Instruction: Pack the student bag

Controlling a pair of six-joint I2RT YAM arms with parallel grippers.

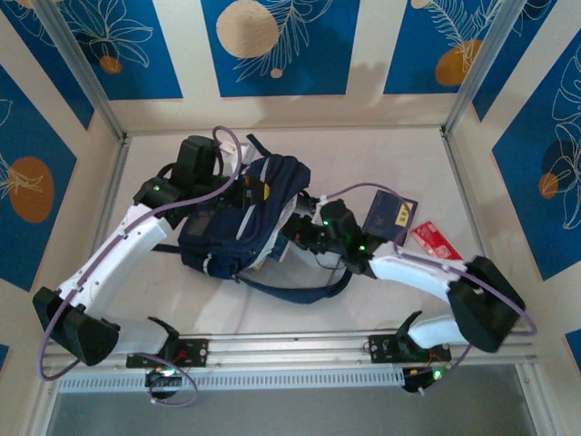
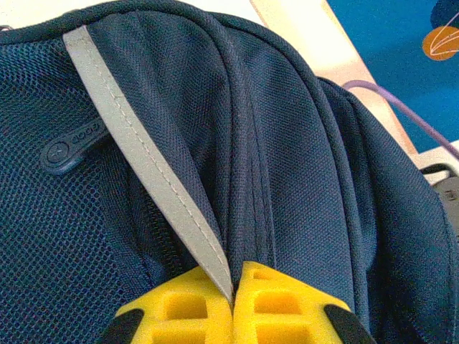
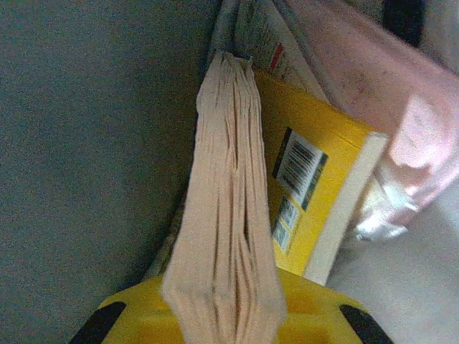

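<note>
Top external view: the student bag (image 1: pixel 241 222) is seen lying at the middle of the frame, its straps trailing toward the lower centre. In the left wrist view, the left gripper (image 2: pixel 233 301) is pinched together on the bag at its grey stripe (image 2: pixel 143 168), whose end is hidden between the yellow fingers. In the right wrist view, the right gripper (image 3: pixel 226 315) is clamped on a book (image 3: pixel 226 208) by its pale page edge, and the fingertips are covered by the pages. A yellow cover (image 3: pixel 315 172) with a barcode is partly hidden behind. A pink wrapper (image 3: pixel 423 136) at the upper right is blurred.
</note>
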